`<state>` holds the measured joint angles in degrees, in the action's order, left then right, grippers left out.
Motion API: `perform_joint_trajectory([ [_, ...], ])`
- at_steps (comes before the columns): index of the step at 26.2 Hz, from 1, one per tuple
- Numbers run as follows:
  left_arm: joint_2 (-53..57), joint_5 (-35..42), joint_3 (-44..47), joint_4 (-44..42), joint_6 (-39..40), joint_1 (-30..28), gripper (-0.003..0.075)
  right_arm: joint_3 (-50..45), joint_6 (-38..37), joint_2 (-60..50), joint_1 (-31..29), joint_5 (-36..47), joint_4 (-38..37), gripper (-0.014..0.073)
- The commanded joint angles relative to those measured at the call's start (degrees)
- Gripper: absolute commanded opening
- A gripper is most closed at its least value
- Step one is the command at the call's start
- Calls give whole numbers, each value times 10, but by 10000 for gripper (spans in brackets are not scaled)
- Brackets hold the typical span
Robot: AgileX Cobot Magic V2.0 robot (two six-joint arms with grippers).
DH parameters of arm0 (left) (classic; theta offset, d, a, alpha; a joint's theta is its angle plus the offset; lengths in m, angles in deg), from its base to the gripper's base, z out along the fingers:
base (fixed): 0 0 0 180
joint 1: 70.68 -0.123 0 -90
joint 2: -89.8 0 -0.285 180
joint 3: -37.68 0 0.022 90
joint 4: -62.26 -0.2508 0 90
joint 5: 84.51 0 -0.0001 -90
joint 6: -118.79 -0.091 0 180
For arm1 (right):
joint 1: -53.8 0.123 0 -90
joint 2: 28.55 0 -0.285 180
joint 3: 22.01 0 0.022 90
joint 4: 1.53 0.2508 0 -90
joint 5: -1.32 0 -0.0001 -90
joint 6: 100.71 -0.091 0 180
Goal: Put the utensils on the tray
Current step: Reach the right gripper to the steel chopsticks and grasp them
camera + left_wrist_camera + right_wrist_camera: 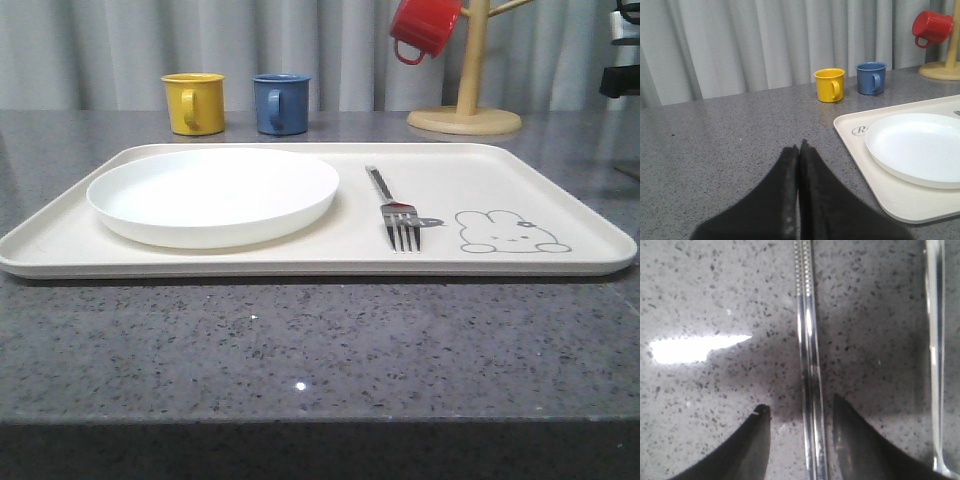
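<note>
Chopsticks [809, 365]: both ends cut off by the frame.
Spoon [936, 355]: bowl unseen.
Tray [900, 200]: script partly hidden by plate [920, 147].

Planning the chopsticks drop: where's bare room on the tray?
Free: tray strip between plate and fork, and the back right corner above the rabbit drawing. Crowded: left half, under the plate.

Two black fingers [790, 200] of the left gripper [799, 150] are seen in the left wrist view, broad at the base and tapered to narrow tips, with a matte, slightly dusty surface and pale specks along the inner edges. In the right wrist view, the right gripper [799, 412] is shown with two dark, curved, pointed fingertips [852, 440], a faint sheen being visible on one.
</note>
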<state>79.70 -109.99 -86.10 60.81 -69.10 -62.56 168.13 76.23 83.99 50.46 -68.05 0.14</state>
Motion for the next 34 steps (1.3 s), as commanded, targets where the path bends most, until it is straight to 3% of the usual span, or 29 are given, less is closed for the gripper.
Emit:
perform_joint_trajectory([
  [1, -7, 44, -15, 5, 6, 1, -18, 13, 8, -13, -4, 9, -1, 331],
  [6, -7, 44, -15, 5, 6, 1, -18, 13, 8, -9, -4, 10, -1, 301],
  [10, -7, 44, -15, 5, 6, 1, -18, 13, 8, -9, -4, 7, -1, 122],
  [12, -7, 44, -15, 5, 6, 1, -18, 13, 8, -9, -4, 7, -1, 78],
  [21, -7, 44, -15, 5, 6, 1, -18, 51, -32, -84, 14, -25, 0, 78],
  [26, -7, 44, -15, 5, 6, 1, -18, 98, -72, -99, 79, -52, 7, 78],
  [34, -7, 44, -15, 5, 6, 1, -18, 102, -144, -69, 206, -27, 14, 78],
])
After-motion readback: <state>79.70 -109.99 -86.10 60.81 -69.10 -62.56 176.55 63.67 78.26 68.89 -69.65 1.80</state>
